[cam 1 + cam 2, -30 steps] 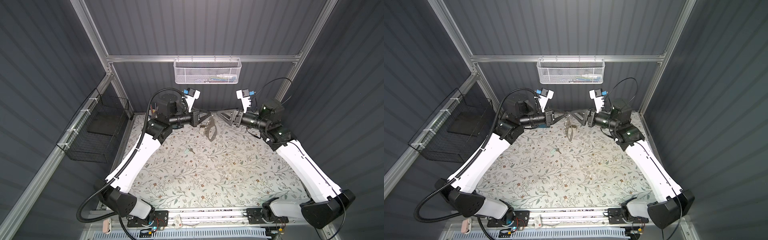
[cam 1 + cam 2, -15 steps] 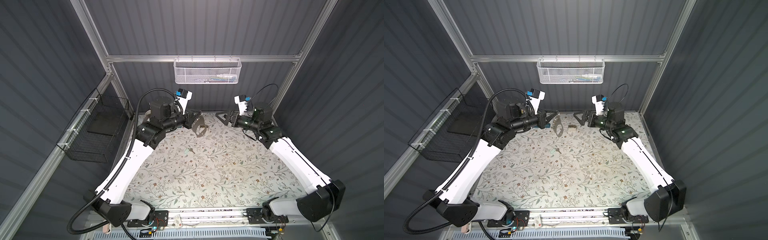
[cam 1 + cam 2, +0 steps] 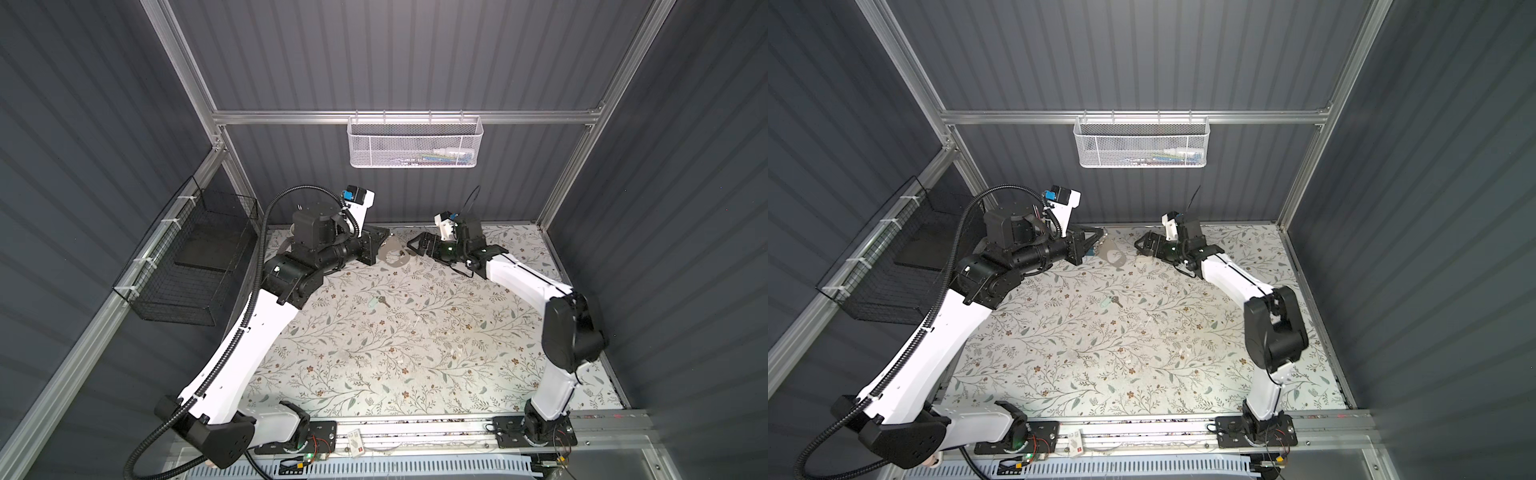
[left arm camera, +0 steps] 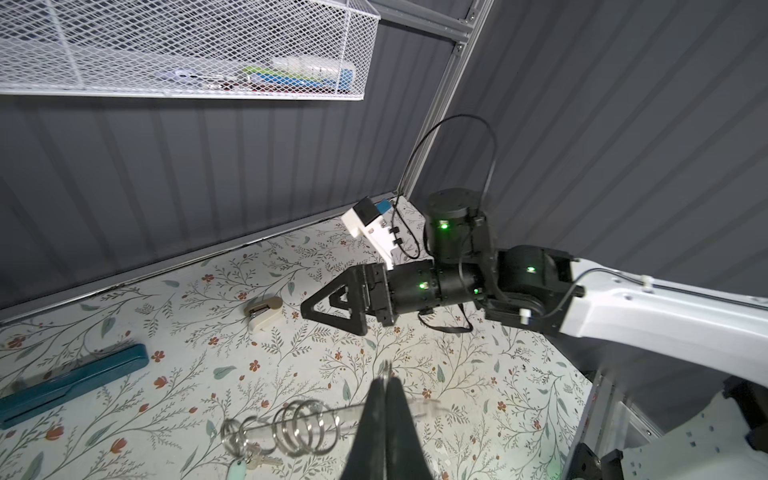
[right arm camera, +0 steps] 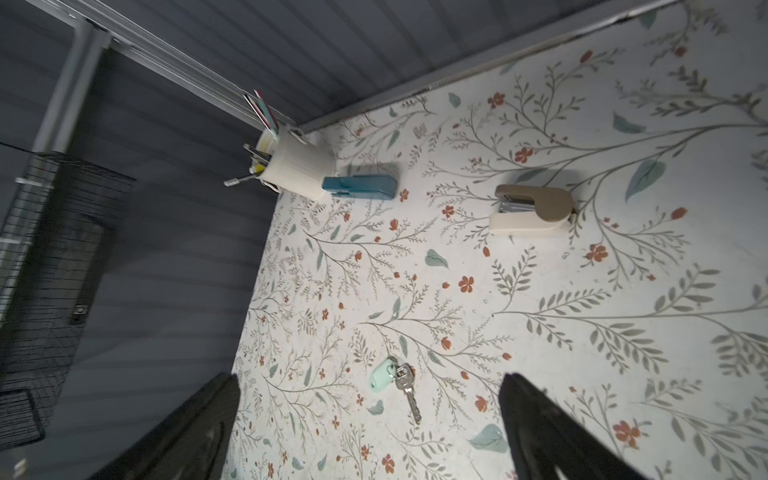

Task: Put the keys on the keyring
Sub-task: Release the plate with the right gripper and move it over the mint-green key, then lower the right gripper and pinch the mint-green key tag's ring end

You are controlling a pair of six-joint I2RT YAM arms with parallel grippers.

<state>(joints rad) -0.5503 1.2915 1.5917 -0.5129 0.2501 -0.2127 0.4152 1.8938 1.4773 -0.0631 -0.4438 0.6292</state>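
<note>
The keys (image 5: 395, 376), a silver-grey key on a mint-green tag, lie on the floral mat (image 3: 415, 353) left of centre in both top views (image 3: 376, 301) (image 3: 1111, 302). My left gripper (image 4: 386, 374) is shut on the keyring (image 3: 392, 255), a flat grey fob held above the mat at the back, seen edge-on with its silver rings (image 4: 299, 428) to one side. My right gripper (image 3: 411, 245) stands open with nothing in it, a short way right of the keyring. In the right wrist view the keys show far below, between its spread fingers (image 5: 523, 399).
A tan-and-white stapler (image 5: 532, 210) and a teal oblong case (image 5: 359, 187) lie near the back wall, with a white cup of pens (image 5: 291, 164) in the back left corner. A white mesh basket (image 3: 415, 141) hangs on the back wall, a black wire basket (image 3: 199, 257) on the left.
Both grippers met at the keyring a second ago. The left arm has drawn back left with the keyring, the right arm has moved lower, its jaws opening wider.
</note>
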